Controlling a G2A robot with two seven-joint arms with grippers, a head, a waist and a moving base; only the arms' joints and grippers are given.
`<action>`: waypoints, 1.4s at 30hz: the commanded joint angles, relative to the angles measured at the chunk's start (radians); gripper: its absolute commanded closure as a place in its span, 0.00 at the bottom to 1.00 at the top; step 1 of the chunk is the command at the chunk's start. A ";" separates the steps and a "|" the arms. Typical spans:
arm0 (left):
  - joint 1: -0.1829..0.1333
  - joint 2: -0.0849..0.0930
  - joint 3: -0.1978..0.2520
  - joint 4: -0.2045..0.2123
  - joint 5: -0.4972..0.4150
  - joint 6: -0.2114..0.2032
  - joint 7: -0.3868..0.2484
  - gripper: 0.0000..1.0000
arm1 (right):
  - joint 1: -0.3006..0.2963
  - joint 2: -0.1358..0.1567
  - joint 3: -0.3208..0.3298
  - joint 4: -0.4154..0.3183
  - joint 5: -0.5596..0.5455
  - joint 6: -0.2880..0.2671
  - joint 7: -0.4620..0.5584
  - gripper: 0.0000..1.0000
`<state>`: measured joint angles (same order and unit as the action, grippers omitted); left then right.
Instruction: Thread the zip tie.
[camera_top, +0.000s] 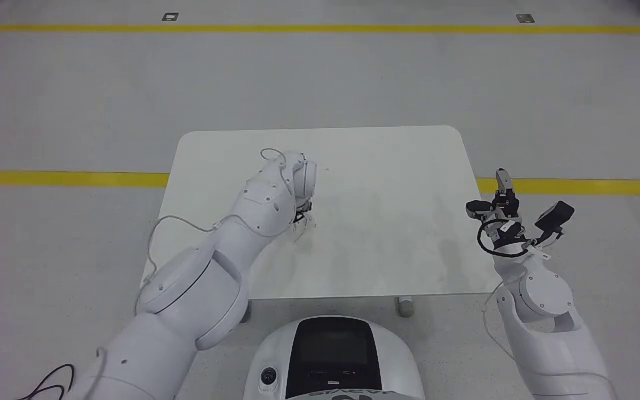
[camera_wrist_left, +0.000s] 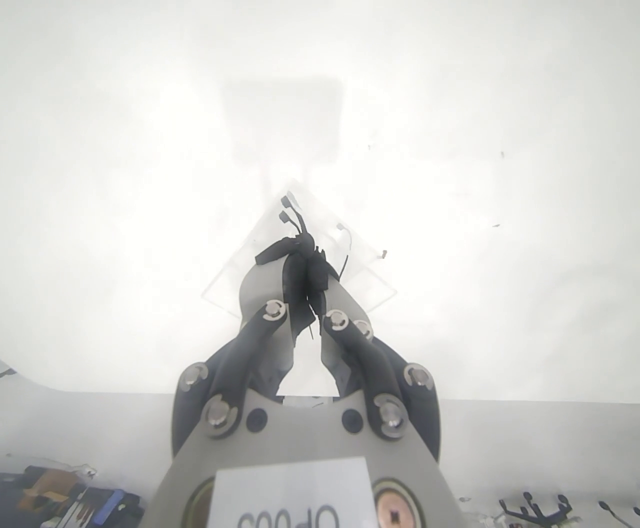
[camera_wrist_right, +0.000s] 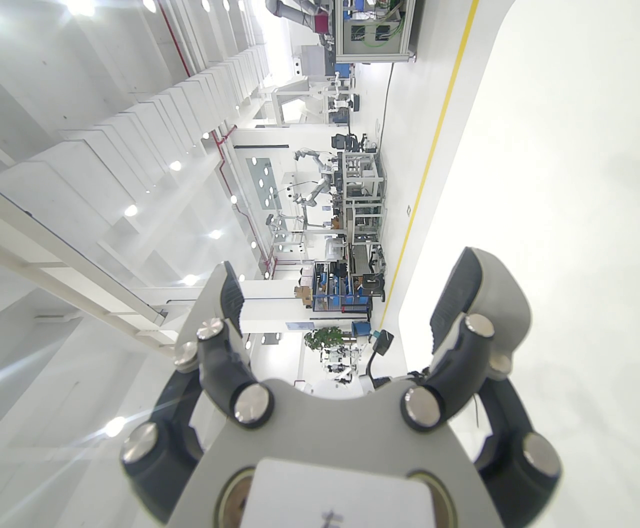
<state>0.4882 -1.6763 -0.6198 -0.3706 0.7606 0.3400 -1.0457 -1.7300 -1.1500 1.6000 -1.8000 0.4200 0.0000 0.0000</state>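
**Tie gripped, threading not yet begun**

The bench (camera_top: 400, 180) is my widest landmark. Its bare white top runs out on every side of the left claw (camera_wrist_left: 302, 265), so I have plenty of room to move there. Directly under that claw lies a clear flat sheet (camera_wrist_left: 367, 287), with its corners sticking out past the fingertips on both sides.

The left claw is clenched on the zip tie (camera_wrist_left: 286, 216), a dark bundle whose small square heads stick out just beyond the tips. I can't tell how many strands it holds.

The right claw (camera_wrist_right: 345, 280) is released and empty. It hangs off the bench's side edge, well apart from the tie.

I judge this to be the holding step. Next the left claw must open and close again, while the right claw stays where it is off that edge. That calls for fine aim.
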 joint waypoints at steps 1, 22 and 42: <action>0.007 0.007 -0.004 -0.014 0.008 0.000 0.003 1.00 | 0.000 0.000 0.000 0.000 0.000 0.000 0.000 0.00; 0.085 0.071 -0.070 -0.196 0.120 0.000 -0.033 1.00 | 0.000 0.000 0.000 0.000 0.000 0.000 0.000 0.00; 0.172 0.115 -0.179 -0.310 0.222 0.000 -0.082 0.71 | 0.000 0.000 0.000 0.000 0.000 0.000 0.000 0.00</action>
<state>0.6585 -1.5617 -0.7967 -0.6822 0.9810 0.3400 -1.1279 -1.7300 -1.1500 1.6000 -1.8000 0.4200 0.0000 0.0000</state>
